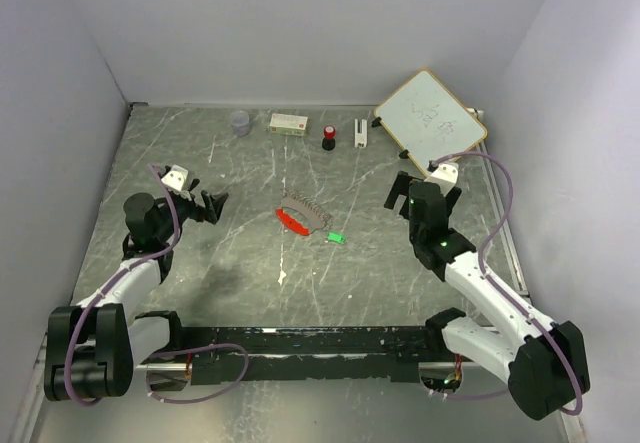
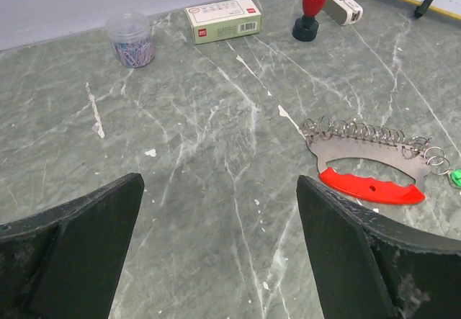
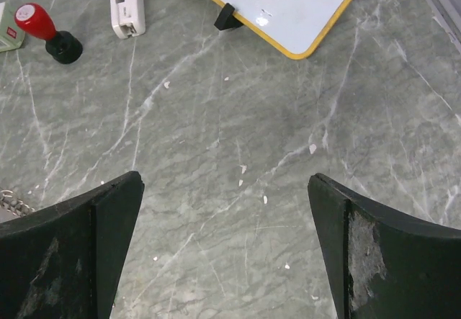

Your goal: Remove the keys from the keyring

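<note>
The keyring (image 1: 306, 209) is a grey metal strip with a row of small rings, lying near the table's middle. Its elongated red handle (image 1: 292, 222) lies along its near side and the tiny green key (image 1: 336, 237) lies at its right end. In the left wrist view the keyring (image 2: 364, 145), its red handle (image 2: 371, 187) and green key (image 2: 455, 178) lie ahead to the right. My left gripper (image 1: 212, 206) (image 2: 220, 182) is open and empty, left of the keyring. My right gripper (image 1: 422, 187) (image 3: 225, 178) is open and empty, right of it; a bit of ring chain (image 3: 11, 202) shows at that view's left edge.
Along the back stand a clear tub of paper clips (image 1: 240, 122), a white box (image 1: 288, 123), a red-and-black stamp knob (image 1: 328, 138) and a white stapler (image 1: 360, 131). A yellow-edged whiteboard (image 1: 430, 115) leans at the back right. Walls close in on three sides.
</note>
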Tool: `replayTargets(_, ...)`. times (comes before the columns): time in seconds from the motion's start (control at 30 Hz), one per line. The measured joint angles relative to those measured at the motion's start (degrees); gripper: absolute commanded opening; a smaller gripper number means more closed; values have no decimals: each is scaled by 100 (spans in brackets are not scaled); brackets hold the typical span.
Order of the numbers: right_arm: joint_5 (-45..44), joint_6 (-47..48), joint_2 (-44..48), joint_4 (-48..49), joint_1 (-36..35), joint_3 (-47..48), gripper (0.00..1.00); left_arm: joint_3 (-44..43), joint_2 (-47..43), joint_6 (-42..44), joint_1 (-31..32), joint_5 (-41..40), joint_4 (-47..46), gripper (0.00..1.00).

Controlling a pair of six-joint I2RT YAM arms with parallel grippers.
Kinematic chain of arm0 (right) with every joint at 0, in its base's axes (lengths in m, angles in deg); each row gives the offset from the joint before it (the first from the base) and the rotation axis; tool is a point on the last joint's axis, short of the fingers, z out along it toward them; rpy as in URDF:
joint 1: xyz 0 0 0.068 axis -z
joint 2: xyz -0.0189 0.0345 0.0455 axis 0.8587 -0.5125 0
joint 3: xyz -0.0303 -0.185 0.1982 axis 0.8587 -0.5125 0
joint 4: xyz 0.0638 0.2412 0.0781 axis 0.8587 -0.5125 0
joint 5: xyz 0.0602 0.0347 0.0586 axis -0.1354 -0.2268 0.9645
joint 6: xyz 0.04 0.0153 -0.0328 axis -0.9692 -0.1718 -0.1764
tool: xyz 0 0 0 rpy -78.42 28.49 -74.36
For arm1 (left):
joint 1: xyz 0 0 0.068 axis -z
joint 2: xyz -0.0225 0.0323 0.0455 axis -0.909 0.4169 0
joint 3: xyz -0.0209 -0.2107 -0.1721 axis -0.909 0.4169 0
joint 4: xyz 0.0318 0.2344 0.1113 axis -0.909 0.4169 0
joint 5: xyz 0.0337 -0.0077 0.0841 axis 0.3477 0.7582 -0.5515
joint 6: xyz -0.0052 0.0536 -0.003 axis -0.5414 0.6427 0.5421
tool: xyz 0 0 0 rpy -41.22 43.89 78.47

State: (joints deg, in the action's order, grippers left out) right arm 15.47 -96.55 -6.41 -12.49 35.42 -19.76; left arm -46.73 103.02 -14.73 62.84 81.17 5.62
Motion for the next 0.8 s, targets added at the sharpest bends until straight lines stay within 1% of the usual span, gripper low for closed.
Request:
replayTargets(0.6,114,-9,-94,-17,-4,57,100,0,24,-4,0,-157,63,99)
replayTargets(0.7,245,-118,-129,-15,-7,59,100,0,24,-39,0,-168,33,100)
replayTargets(0.8,570,-173,-271,-11,-13,83,100,2,17,-122,2,-280,-66,99)
